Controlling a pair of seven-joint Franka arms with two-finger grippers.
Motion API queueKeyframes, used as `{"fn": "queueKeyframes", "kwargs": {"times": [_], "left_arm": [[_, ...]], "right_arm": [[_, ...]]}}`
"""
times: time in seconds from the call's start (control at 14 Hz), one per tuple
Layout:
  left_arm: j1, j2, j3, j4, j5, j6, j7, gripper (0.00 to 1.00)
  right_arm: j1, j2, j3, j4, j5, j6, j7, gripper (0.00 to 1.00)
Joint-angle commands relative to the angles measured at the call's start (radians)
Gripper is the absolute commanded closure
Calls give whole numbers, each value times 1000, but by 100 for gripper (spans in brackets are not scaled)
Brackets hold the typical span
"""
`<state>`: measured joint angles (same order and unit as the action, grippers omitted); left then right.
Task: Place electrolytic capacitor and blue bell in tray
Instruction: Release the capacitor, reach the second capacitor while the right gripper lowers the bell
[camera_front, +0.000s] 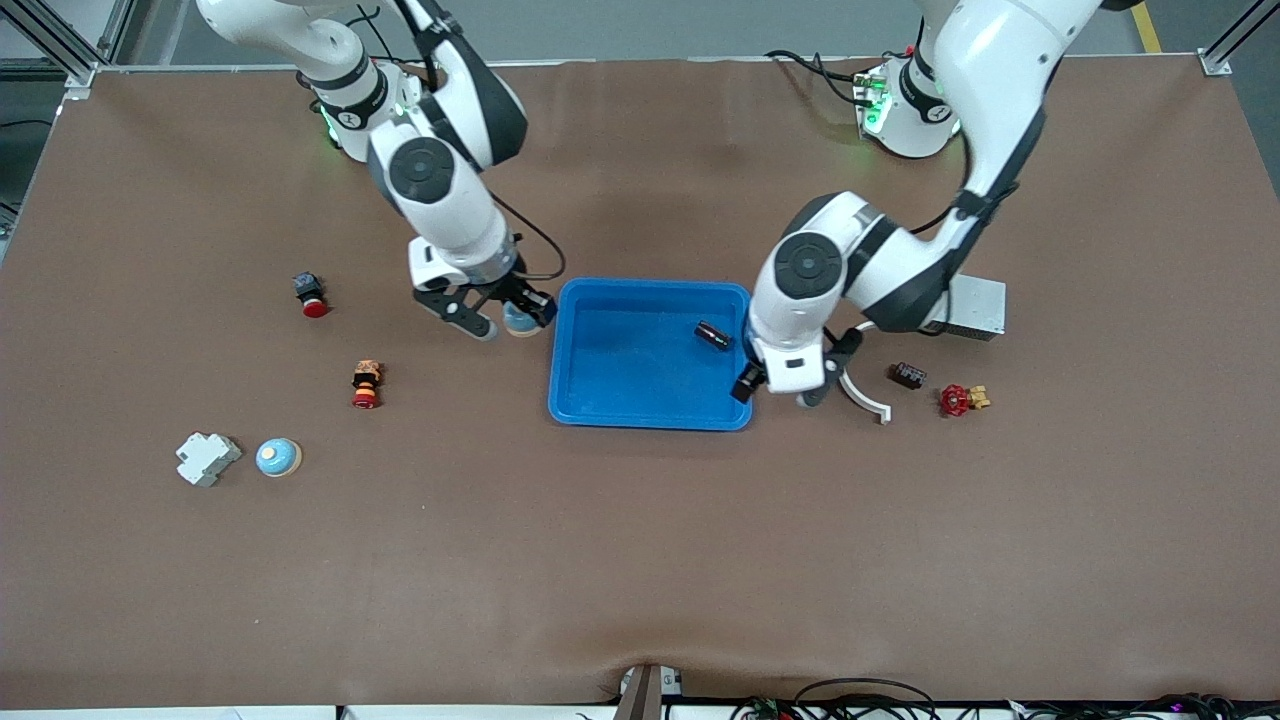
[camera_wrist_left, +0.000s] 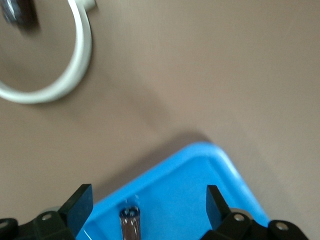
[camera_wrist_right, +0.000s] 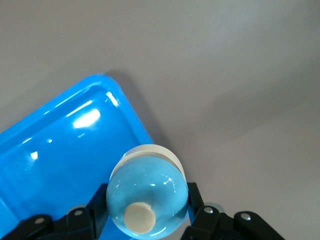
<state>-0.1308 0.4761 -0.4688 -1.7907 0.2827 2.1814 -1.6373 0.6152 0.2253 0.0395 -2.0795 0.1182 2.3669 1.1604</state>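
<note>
The bright-blue tray (camera_front: 640, 385) lies mid-table. A dark electrolytic capacitor (camera_front: 713, 335) lies inside it, near the end toward the left arm. My left gripper (camera_front: 780, 392) hangs open and empty over that end's rim. In the left wrist view the capacitor (camera_wrist_left: 129, 222) lies on the tray floor (camera_wrist_left: 200, 175) between the spread fingers of the left gripper (camera_wrist_left: 148, 200). My right gripper (camera_front: 512, 318) is shut on a blue bell (camera_front: 520, 320) just outside the tray's end toward the right arm. In the right wrist view the bell (camera_wrist_right: 147, 197) is above the tray's corner (camera_wrist_right: 65, 150).
A second blue bell (camera_front: 278, 457) and a white block (camera_front: 207, 458) sit toward the right arm's end, with a red button (camera_front: 312, 295) and a small figure (camera_front: 366, 385). Beside the left gripper lie a white curved piece (camera_front: 865, 395), a dark part (camera_front: 907, 375), a red valve (camera_front: 958, 400) and a grey box (camera_front: 975, 305).
</note>
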Motion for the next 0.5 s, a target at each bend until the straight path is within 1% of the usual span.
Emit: {"fn": "queueKeyframes", "kwargs": {"times": [0.0, 0.14, 0.21, 0.43], "left_arm": [[55, -74, -5, -2, 16, -83, 65, 0], [127, -99, -7, -16, 15, -124, 140, 0], [167, -100, -7, -41, 15, -126, 163, 0], [267, -90, -5, -104, 30, -86, 200, 0]], "right_arm": [[57, 132, -13, 145, 3, -8, 112, 100], [95, 193, -15, 188, 3, 21, 174, 100], [112, 215, -15, 194, 1, 49, 200, 100], [159, 265, -18, 196, -2, 98, 248, 100]]}}
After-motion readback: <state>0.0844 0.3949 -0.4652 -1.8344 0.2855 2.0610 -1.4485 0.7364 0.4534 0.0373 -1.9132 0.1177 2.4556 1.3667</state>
